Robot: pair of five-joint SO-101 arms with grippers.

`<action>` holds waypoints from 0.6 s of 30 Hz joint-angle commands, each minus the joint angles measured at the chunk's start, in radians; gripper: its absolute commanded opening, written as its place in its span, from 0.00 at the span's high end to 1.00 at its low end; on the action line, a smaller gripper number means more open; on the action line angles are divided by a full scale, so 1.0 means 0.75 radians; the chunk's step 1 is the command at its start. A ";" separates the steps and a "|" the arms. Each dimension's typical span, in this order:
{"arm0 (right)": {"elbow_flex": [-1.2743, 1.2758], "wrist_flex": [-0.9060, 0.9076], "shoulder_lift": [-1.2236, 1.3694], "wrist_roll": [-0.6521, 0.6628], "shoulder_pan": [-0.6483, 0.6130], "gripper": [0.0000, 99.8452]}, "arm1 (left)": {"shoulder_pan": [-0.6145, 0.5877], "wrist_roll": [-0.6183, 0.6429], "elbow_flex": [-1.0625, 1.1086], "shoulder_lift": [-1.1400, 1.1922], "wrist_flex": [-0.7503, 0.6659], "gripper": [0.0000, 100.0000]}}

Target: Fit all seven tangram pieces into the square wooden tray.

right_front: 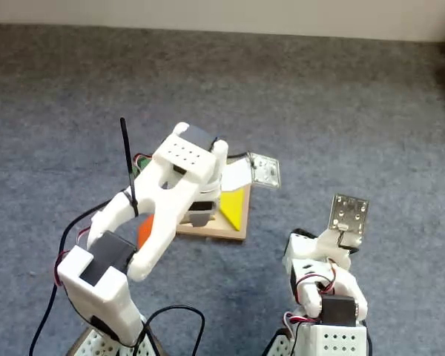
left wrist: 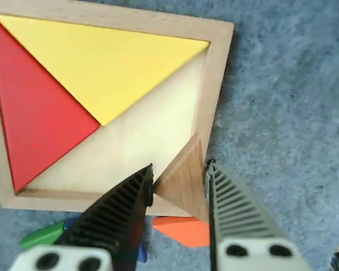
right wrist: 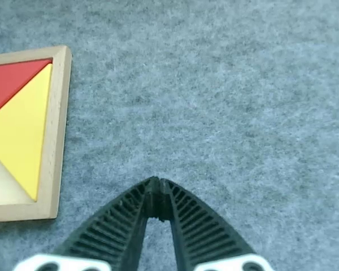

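Sitting inside left pincer (left wrist: 179, 165): brown triangle (left wrist: 185, 183)

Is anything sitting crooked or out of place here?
Yes: the brown wooden triangle, held in the left gripper, overlaps the tray rim at one corner instead of lying inside. An orange piece and a green piece lie outside the tray.

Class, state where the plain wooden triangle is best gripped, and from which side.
Pinch the wooden triangle across its two slanted edges, from above: its flat face points up, so only the edges offer opposed sides. The left gripper instead holds it between one corner and the long edge opposite.
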 commanded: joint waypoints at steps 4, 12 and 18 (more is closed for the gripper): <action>0.191 0.001 -0.007 0.012 0.019 0.99 | 0.093 -0.076 -0.048 -0.005 0.010 0.83; 0.191 -0.001 -0.007 0.012 0.019 0.99 | 0.040 -0.012 -0.058 -0.013 -0.139 0.75; 0.191 -0.001 -0.007 0.012 0.021 0.99 | -0.011 0.039 -0.050 -0.044 -0.141 0.76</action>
